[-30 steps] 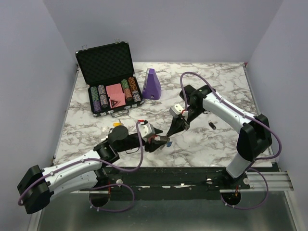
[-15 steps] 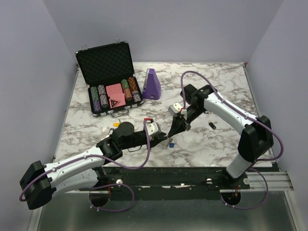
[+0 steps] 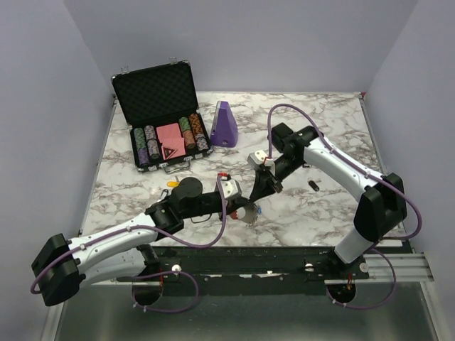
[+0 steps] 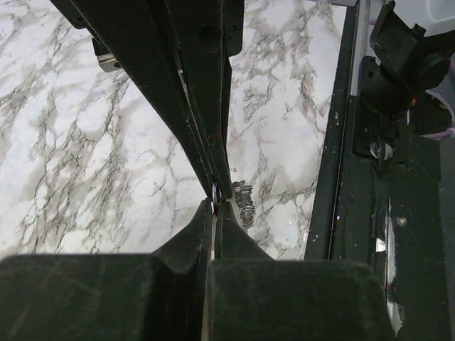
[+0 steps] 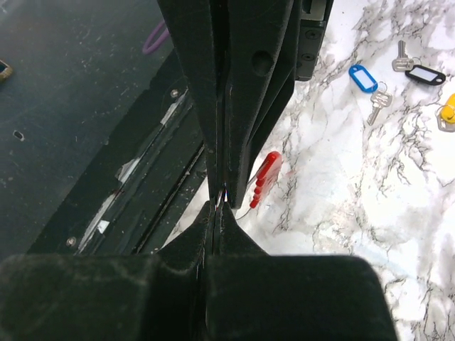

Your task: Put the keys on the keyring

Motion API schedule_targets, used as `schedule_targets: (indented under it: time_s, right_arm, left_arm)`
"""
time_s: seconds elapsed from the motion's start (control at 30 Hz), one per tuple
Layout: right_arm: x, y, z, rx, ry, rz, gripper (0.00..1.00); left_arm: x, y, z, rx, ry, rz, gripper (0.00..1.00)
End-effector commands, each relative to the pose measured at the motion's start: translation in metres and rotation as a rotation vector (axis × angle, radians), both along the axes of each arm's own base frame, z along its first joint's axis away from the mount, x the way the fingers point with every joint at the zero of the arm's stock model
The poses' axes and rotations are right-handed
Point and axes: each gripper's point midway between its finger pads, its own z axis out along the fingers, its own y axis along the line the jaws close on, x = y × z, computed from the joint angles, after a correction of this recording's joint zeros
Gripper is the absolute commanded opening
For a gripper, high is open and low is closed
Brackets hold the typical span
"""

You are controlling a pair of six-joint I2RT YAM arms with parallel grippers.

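Observation:
My two grippers meet tip to tip well above the front middle of the table. The left gripper (image 3: pixel 247 202) (image 4: pixel 215 204) is shut on a thin metal part of the keyring. The right gripper (image 3: pixel 254 195) (image 5: pixel 220 204) pinches the same spot, its jaws together. A silvery chain-like piece (image 4: pixel 244 204) and the red plastic arc (image 5: pixel 267 176) of the keyring (image 3: pixel 249 212) hang beside the tips. On the table lie a blue-tagged key (image 5: pixel 362 77), a black-tagged key (image 5: pixel 425 74) and a yellow-tagged key (image 5: pixel 448 114) (image 3: pixel 170 183). A slim black key (image 3: pixel 313 185) lies to the right.
An open black case of poker chips (image 3: pixel 160 135) stands at the back left, a purple wedge-shaped object (image 3: pixel 225 124) beside it. The table's near edge and the black mounting rail (image 4: pixel 370 177) (image 5: pixel 106 177) run just below the grippers.
My left arm has reached right to the right gripper's tips and its jaws have closed there. The right gripper has barely moved.

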Motion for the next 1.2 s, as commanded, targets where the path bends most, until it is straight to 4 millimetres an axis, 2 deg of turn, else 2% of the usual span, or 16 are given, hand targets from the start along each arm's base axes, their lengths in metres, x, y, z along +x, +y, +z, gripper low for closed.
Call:
schedule_targets:
  time_s: [0.0, 0.13, 0.27, 0.47, 0.73, 0.93, 1.17]
  right_arm:
    - [-0.010, 0.000, 0.015, 0.020, 0.038, -0.015, 0.09]
    - [-0.011, 0.000, 0.026, 0.026, 0.096, -0.053, 0.30]
    - [-0.010, 0.000, 0.031, 0.037, 0.137, -0.079, 0.42]
    - [-0.009, 0.005, 0.035, 0.050, 0.211, -0.091, 0.45]
    - [-0.009, 0.009, 0.020, 0.030, 0.261, -0.097, 0.46]
    - [-0.012, 0.012, 0.023, 0.039, 0.271, -0.078, 0.46]
    - [-0.018, 0.014, 0.023, 0.039, 0.275, -0.062, 0.36]
  left_arm:
    - [0.001, 0.003, 0.016, -0.069, -0.041, 0.018, 0.00]
    - [-0.007, 0.011, 0.018, -0.159, -0.029, 0.023, 0.00]
    - [-0.016, 0.014, 0.021, -0.230, -0.021, -0.004, 0.00]
    - [-0.024, 0.019, 0.027, -0.301, -0.021, -0.020, 0.00]
    - [-0.029, 0.020, 0.030, -0.329, -0.028, -0.039, 0.00]
    - [-0.030, 0.017, 0.030, -0.326, -0.023, -0.057, 0.00]
    - [-0.027, 0.015, 0.028, -0.316, -0.016, -0.048, 0.00]
